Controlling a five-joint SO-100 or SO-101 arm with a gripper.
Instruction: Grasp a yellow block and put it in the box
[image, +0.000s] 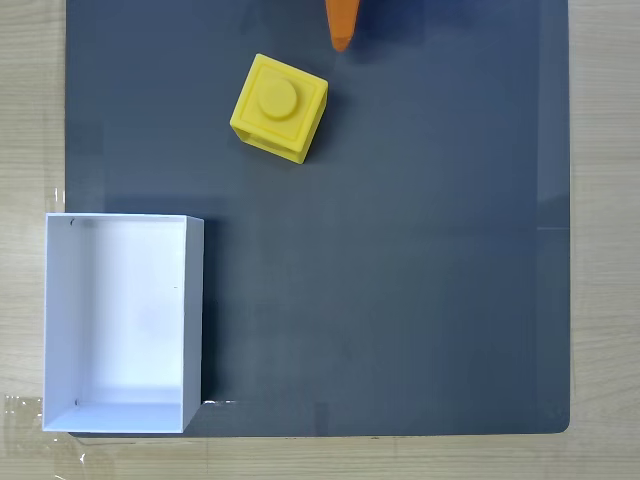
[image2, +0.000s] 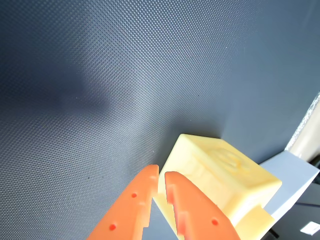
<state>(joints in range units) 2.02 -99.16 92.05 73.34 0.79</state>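
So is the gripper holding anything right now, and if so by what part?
Nothing is held. The gripper is nearly closed on air beside the yellow block, which sits on the mat.

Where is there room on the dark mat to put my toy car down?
The whole right side of the dark mat is bare, right of the yellow block and white box. It's crowded at the top, where the orange tool nears the block.

Yellow block (image: 279, 108): bright yellow, paler and washed-out in wrist view (image2: 220, 175). End effector (image2: 161, 175): orange fingers, tips nearly together. Box (image: 120, 322): plain white walls and floor. Mat (image: 400, 280) under end effector: dark grey-blue, fine woven dot texture in wrist view. Tabletop (image: 30, 110): pale wood grain around mat.
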